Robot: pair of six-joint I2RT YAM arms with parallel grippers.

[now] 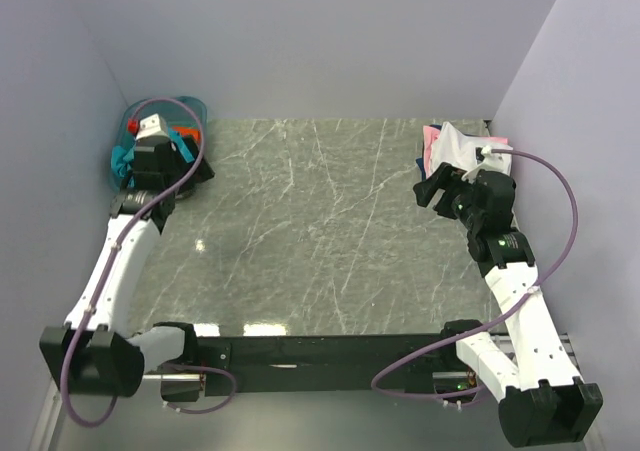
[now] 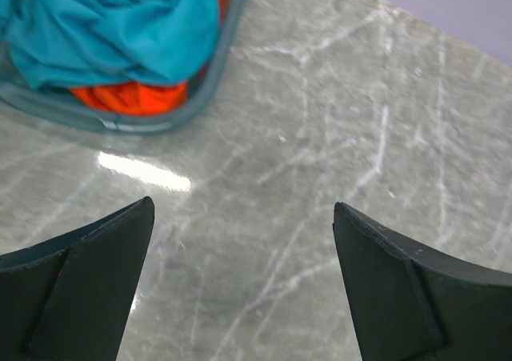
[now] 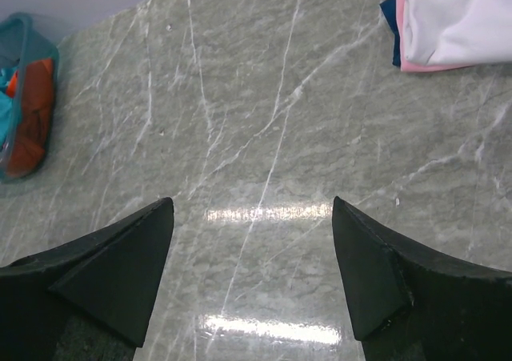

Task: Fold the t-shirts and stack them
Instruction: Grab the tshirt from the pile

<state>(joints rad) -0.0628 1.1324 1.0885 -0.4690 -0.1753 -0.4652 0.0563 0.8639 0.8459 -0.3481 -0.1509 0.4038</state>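
Hovering over the marble table [image 2: 360, 121], left gripper [image 2: 240, 285]: jaws wide apart, only tabletop showing between them. Just beyond its fingertips, at the far-left corner, sits a translucent blue tub [image 2: 210, 81]. It holds the teal t-shirt [image 2: 112, 25], bunched on top of the orange t-shirt [image 2: 132, 98]; both are crumpled and unfolded.

Right gripper [image 3: 252, 277]: jaws likewise spread, over tabletop near the far-right corner. Beyond it and to its right lies a flat stack of three. The white t-shirt [image 3: 460, 17] is on top, and the pink t-shirt [image 3: 424, 66] shows as a thin edge beneath it. The dark blue t-shirt [image 3: 390, 13] peeks out at the stack's left side; whether it lies above or below the pink cannot be told. Stack and tub are well apart, at opposite far corners.
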